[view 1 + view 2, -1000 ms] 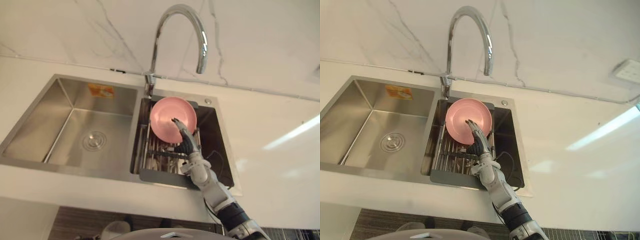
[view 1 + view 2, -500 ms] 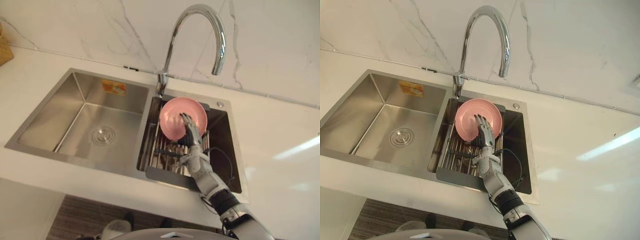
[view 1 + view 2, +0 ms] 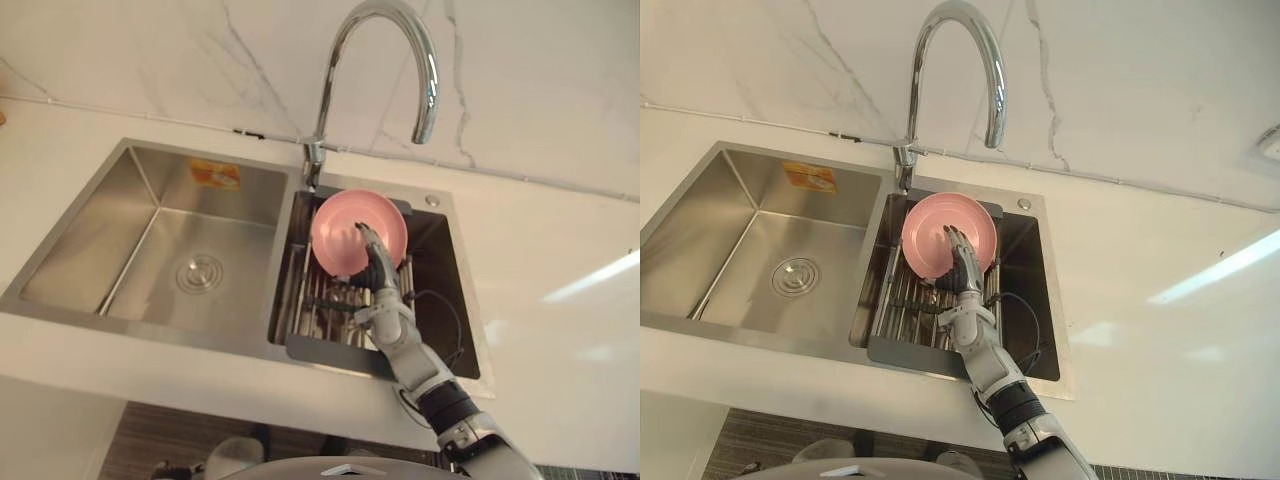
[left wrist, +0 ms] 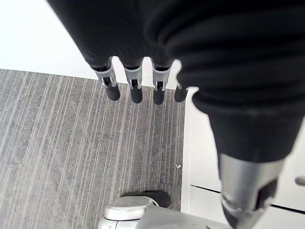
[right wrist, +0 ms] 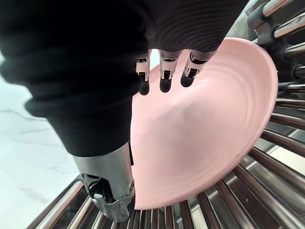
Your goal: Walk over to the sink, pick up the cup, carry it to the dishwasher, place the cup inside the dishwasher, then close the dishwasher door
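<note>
The right hand has shifted a little since half a second ago: it stays against the one round pink plate [image 3: 340, 228], fingers straight, grasping nothing. The plate leans in one wire rack [image 3: 318, 305] in the two-basin steel sink [image 3: 140, 205]. The left hand [image 4: 135, 89] hangs relaxed, empty.

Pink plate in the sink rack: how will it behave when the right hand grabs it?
Likely rigid: the pink plate keeps its shape leaning on edge in the rack. Its smooth face probably slips under the straight fingers of the right hand. Standing on its rim between bars, it may tip or roll if pushed.
</note>
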### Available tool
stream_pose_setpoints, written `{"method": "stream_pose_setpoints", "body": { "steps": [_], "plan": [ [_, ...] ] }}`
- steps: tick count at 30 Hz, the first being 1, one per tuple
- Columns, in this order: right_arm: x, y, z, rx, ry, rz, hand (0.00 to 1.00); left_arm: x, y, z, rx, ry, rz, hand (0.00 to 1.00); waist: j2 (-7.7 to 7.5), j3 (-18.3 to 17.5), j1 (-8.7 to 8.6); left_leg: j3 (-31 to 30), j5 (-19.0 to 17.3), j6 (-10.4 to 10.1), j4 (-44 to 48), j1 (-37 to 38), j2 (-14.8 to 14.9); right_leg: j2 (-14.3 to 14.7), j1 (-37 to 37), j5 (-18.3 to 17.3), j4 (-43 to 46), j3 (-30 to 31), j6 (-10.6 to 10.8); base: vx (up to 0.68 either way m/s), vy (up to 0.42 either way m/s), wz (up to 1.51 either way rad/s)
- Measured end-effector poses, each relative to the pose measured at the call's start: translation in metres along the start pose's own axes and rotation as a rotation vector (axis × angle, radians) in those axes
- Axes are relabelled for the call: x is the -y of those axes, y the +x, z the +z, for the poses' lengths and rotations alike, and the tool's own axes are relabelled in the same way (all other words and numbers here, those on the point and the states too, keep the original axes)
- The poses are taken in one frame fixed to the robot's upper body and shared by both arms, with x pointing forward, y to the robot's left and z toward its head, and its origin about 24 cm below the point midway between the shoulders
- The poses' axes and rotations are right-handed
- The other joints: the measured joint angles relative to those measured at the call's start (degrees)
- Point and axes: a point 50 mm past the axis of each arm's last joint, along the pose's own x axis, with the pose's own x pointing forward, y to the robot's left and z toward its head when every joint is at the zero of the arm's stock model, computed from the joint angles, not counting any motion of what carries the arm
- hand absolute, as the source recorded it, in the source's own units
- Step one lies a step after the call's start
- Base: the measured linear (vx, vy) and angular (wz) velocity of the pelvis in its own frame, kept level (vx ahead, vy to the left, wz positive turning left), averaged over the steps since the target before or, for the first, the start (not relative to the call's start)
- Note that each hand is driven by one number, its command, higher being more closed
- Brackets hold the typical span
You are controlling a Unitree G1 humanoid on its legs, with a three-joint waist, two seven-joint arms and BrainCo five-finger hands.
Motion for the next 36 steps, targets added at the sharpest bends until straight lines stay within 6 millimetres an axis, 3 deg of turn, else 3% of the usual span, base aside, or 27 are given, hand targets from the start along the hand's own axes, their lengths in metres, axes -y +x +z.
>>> {"method": "stream_pose_setpoints", "body": {
  "steps": [10,22,36],
  "plan": [
    [-0.019,-0.007,0.025,0.083,0.074,0.101,0.00,0.000,0.000,-0.001,-0.006,0.005,0.002,0.00,-0.08,0.0,-0.06,0.0,-0.1,0.1,0.0,0.1,0.0,0.0,0.1,-0.1,0.0,-0.1,0.2,0.00,0.001,0.00],
    [-0.022,0.005,0.009,-0.053,-0.253,0.043,0.00,0.000,0.000,-0.001,-0.008,-0.001,0.003,0.00,-0.74,-0.4,0.88,-1.7,0.6,0.4,-0.1,-0.6,-0.1,-0.2,0.1,-0.1,0.1,-1.8,0.2,-0.02,0.011,0.07],
    [-0.022,0.019,-0.003,-0.141,-0.381,-0.005,0.00,0.000,0.000,0.000,-0.006,-0.001,-0.001,0.00,-1.29,-0.4,2.21,-2.5,1.3,0.6,-0.4,-0.6,-0.4,-0.5,0.1,-0.1,0.5,-2.3,0.1,-0.01,0.007,0.02]
  ]
}}
